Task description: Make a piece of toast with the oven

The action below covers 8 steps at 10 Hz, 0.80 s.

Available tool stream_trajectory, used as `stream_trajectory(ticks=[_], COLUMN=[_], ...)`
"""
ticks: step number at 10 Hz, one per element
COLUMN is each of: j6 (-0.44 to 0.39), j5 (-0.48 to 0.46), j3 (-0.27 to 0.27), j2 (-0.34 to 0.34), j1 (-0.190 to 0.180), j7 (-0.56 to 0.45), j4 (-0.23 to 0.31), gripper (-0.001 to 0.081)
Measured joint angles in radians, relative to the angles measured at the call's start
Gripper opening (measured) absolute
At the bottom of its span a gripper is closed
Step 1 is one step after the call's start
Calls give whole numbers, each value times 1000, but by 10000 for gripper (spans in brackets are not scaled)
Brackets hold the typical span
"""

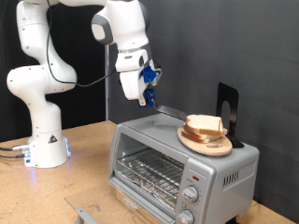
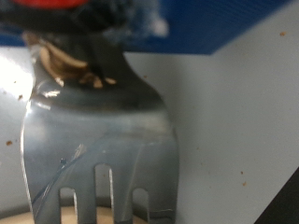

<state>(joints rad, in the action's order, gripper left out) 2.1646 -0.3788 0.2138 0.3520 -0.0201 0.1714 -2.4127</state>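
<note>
Toast slices, squarish pale bread with tan-brown crust (image 1: 204, 125), lie stacked on a round wooden plate (image 1: 207, 143) that sits on the top of the small silver box-shaped toaster oven (image 1: 177, 161), towards the exterior view's right. The oven stands on a light wooden desk (image 1: 84, 149); its glass door hangs open at the front, showing the wire rack (image 1: 149, 171) inside, and round knobs (image 1: 191, 194) run down its front panel on the exterior view's right. A black upright stand (image 1: 227, 114) rises behind the plate.

The white robot arm's gripper (image 1: 142, 92) hangs in the air above the oven's top, to the exterior view's left of the bread and well apart from it, higher than the stack. In the wrist view a shiny slotted metal spatula (image 2: 101, 140) fills most of the picture, its handle end running up between the dark fingers (image 2: 110, 49), which are clenched on it, and its slotted end pointing away from the hand. A pale tan strip shows through the slots at the picture's edge, too little to tell what it is. In the exterior view the spatula shows only as a thin dark sliver below the gripper, reaching towards the oven's top; whether its tip touches the metal cannot be told. The bread lies clear of the fingers, untouched on its plate
</note>
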Motion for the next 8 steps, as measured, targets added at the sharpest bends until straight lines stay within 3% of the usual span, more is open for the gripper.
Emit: stream_trajectory(ticks=[8], j6=[26], j5=[1], j3=[3], j2=[-40], j1=[13], j7=[31], j4=[40], gripper=[410])
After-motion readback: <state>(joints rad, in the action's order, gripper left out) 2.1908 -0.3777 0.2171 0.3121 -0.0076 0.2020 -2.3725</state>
